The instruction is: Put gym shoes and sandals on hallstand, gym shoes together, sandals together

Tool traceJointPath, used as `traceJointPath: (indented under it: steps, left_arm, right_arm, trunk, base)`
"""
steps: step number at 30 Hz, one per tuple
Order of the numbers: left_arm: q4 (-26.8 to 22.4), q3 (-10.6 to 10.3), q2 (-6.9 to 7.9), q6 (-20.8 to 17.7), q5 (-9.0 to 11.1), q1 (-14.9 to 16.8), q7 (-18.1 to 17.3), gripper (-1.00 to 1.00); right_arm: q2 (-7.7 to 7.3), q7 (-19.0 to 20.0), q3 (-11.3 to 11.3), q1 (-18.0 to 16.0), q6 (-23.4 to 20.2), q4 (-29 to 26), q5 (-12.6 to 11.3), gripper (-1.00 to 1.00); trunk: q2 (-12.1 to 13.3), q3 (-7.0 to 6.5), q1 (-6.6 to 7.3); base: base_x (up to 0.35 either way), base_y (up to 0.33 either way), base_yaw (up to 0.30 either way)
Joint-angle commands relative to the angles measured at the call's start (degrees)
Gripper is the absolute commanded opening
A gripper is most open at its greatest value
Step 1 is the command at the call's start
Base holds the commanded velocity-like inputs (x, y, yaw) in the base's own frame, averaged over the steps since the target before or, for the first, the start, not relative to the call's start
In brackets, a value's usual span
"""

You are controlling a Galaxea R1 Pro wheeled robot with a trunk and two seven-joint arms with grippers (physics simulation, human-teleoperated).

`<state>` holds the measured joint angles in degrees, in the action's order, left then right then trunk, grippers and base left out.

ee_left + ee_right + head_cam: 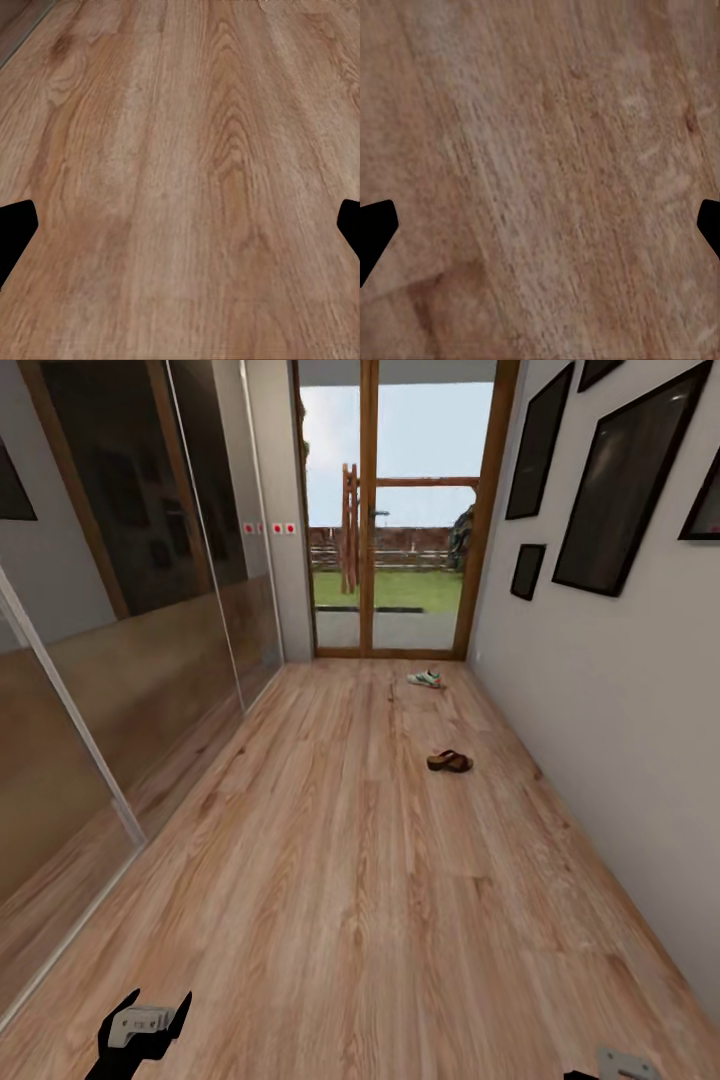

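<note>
Both grippers hang spread apart and empty over bare planks: left gripper low at the near end of the corridor floor, right gripper... well, its wrist camera shows the same wide-set fingers, nothing between.

Nearest shoe is the sandal, well ahead toward the glass door and on the right arm's side, long axis lying crosswise. It looks brown, slim. The gym shoe sits beyond it, closer to the door, white with teal trim.
</note>
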<state>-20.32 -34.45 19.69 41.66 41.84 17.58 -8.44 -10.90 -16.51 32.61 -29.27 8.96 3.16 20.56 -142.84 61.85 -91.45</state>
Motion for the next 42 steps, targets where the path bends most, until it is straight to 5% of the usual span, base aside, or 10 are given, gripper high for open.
traceJointPath:
  steps: [1, 42]
  left_arm:
    - [0.0, 0.0, 0.0, 0.0, 0.0, 0.0, 0.0, 1.0]
    - [0.0, 0.0, 0.0, 0.0, 0.0, 0.0, 0.0, 1.0]
  right_arm:
    - [0.0, 0.0, 0.0, 0.0, 0.0, 0.0, 0.0, 1.0]
    - [0.09, 0.0, 0.0, 0.0, 0.0, 0.0, 0.0, 1.0]
  trunk:
    - [0.0, 0.0, 0.0]
    - [0.0, 0.0, 0.0]
  base:
    - [0.348, 0.0, 0.0]
    - [0.327, -0.127, 0.064]
